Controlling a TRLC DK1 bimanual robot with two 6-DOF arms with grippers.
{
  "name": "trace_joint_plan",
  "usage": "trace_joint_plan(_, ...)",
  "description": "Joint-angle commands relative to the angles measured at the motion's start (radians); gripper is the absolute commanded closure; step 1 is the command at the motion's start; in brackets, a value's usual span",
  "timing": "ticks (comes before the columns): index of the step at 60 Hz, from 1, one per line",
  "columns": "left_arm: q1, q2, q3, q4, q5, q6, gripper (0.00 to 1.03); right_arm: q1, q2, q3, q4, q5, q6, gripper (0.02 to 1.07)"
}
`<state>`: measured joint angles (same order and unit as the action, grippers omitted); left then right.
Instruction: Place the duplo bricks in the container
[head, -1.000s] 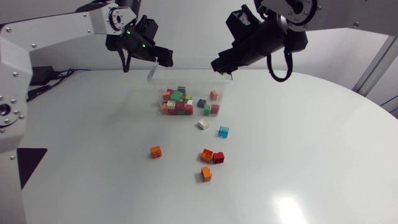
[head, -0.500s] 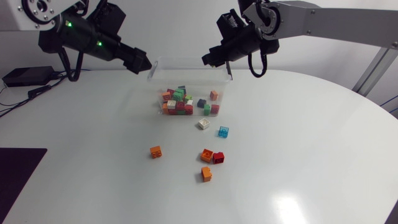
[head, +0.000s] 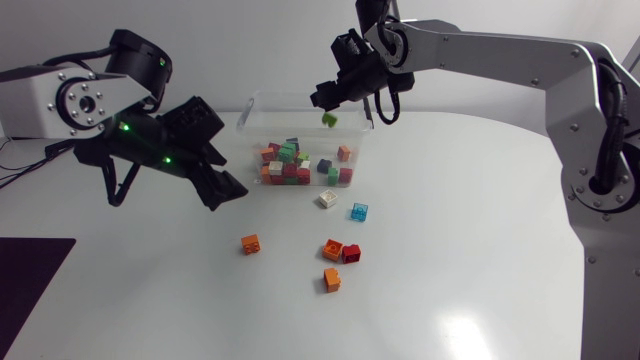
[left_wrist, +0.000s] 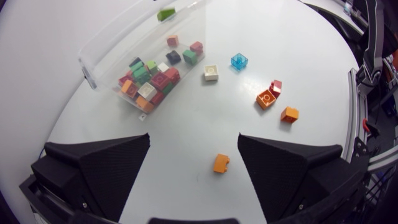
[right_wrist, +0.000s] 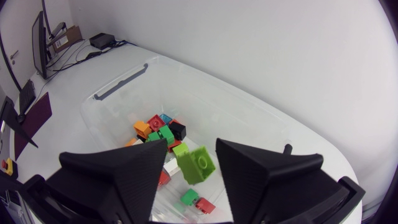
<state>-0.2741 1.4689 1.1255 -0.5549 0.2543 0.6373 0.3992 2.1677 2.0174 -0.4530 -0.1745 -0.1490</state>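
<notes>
I can read no writing, number or sign here: nothing legible on the duplo bricks (head: 290, 165), on the clear container (head: 256, 106) or on the white worktop (head: 480, 250) beneath my arms.

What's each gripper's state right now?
Left gripper: open, holding nothing.
Right gripper: open; green brick loose in the air just under it, over the container.
</notes>
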Motion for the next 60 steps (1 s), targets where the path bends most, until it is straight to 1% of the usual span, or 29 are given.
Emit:
trace_joint_plan(1, -0.024, -0.004, -0.043, 0.006, 0.010, 0.088, 0.06, -0.002, -0.002, 0.029, -0.016, 0.007, 0.009, 0.07)
trace_joint_plan(7, -0.053, 0.008, -0.075, 0.004, 0.010, 0.125, 0.06, -0.014, -0.066, -0.006, -0.019, 0.006, 0.005, 0.07)
trace_joint_plan(13, -0.068, 0.036, -0.099, 0.004, 0.008, 0.167, 0.06, -0.031, -0.169, -0.095, -0.018, -0.010, -0.001, 0.07)
trace_joint_plan(20, -0.063, 0.100, -0.099, 0.004, 0.002, 0.222, 0.07, -0.042, -0.318, -0.250, -0.018, -0.042, -0.046, 0.07)
trace_joint_plan(33, -0.059, 0.209, -0.067, 0.004, -0.046, 0.248, 0.08, -0.048, -0.526, -0.519, -0.015, -0.045, -0.096, 0.07)
trace_joint_plan(34, -0.060, 0.220, -0.062, 0.004, -0.055, 0.251, 0.09, -0.046, -0.540, -0.536, -0.016, -0.045, -0.098, 0.07)
trace_joint_plan(38, -0.060, 0.251, -0.052, 0.004, -0.069, 0.254, 0.11, -0.040, -0.605, -0.614, -0.027, -0.051, -0.109, 0.07)
trace_joint_plan(46, -0.060, 0.295, -0.044, 0.004, -0.092, 0.275, 0.12, -0.031, -0.691, -0.727, -0.053, -0.053, -0.127, 0.07)
trace_joint_plan(53, -0.066, 0.337, -0.026, 0.004, -0.107, 0.275, 0.12, -0.031, -0.718, -0.798, -0.059, -0.053, -0.141, 0.07)
trace_joint_plan(55, -0.070, 0.357, -0.015, 0.004, -0.110, 0.275, 0.16, -0.031, -0.724, -0.830, -0.059, -0.053, -0.150, 0.07)
trace_joint_plan(60, -0.082, 0.395, 0.002, 0.004, -0.118, 0.269, 0.18, -0.036, -0.726, -0.882, -0.058, -0.054, -0.162, 0.07)
